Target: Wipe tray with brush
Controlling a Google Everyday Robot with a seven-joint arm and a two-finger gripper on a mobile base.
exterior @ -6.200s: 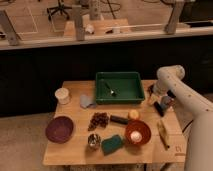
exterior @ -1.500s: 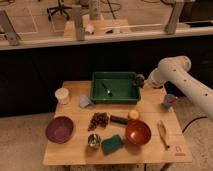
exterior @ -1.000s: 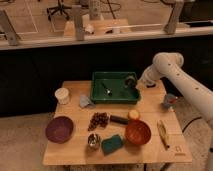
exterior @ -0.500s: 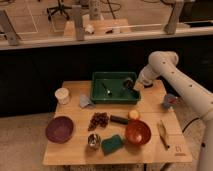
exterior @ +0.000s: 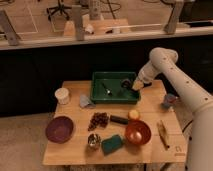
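The dark-green tray (exterior: 114,99) stands at the back middle of the wooden table, with a small pale utensil (exterior: 106,90) lying inside it. My gripper (exterior: 136,85) reaches in from the right and hangs over the tray's right part, well above its floor. I cannot make out whether anything is between its fingers. The black brush (exterior: 119,119) lies on the table in front of the tray, beside a yellow ball (exterior: 133,114), well apart from the gripper.
A white cup (exterior: 62,95) and a grey cloth (exterior: 86,102) sit left of the tray. Nearer the front are a purple bowl (exterior: 59,129), a dark cluster (exterior: 99,120), a metal cup (exterior: 93,141), a green sponge (exterior: 113,143), an orange bowl (exterior: 137,132) and a wooden utensil (exterior: 163,134). A blue cup (exterior: 169,101) stands at right.
The arm has swung left from beside the tray's right edge and raised the gripper over the tray's right part. The brush has not moved, but the tray has shifted a little left with the utensil in it.
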